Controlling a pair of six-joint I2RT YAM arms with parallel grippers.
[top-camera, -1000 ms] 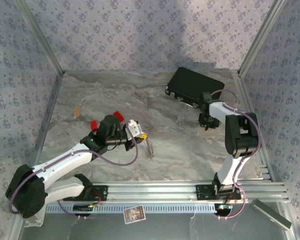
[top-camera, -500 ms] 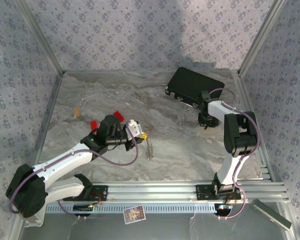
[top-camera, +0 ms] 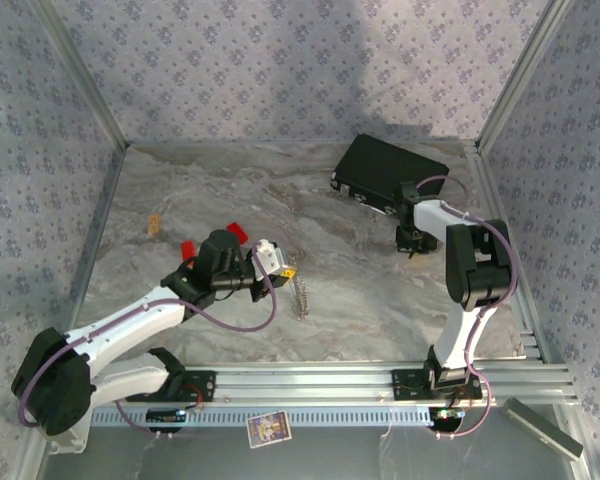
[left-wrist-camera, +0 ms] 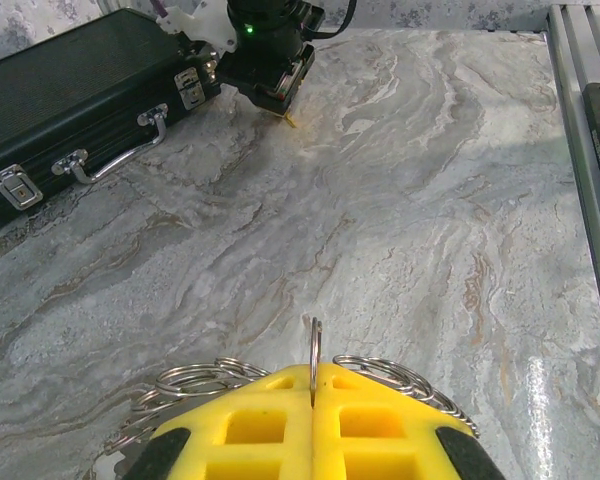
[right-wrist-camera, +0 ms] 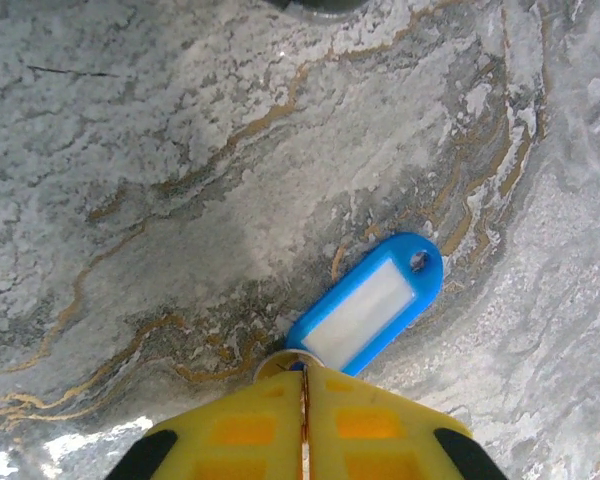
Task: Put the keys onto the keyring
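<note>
The keyring (left-wrist-camera: 314, 348) is a chain of linked thin metal rings. My left gripper (left-wrist-camera: 314, 372) is shut on one ring standing on edge, and the other rings fan out to both sides. From above, the keyring (top-camera: 301, 297) hangs just right of the left gripper (top-camera: 280, 268), mid-table. A blue key (right-wrist-camera: 370, 302), a blue plastic tag with a white label, lies flat on the marble. My right gripper (right-wrist-camera: 303, 375) is shut on the small ring at its near end. From above, the right gripper (top-camera: 410, 243) points down near the black case.
A black case (top-camera: 390, 172) with metal latches lies at the back right, close behind the right gripper; it also shows as the case (left-wrist-camera: 70, 90) in the left wrist view. Two red pieces (top-camera: 237, 231) lie by the left arm. Aluminium rails (left-wrist-camera: 585, 120) run along the table's edge.
The right gripper's jaws have closed on the blue key's small ring, and that arm has shifted slightly toward the case. The left arm holds still with the keyring.
</note>
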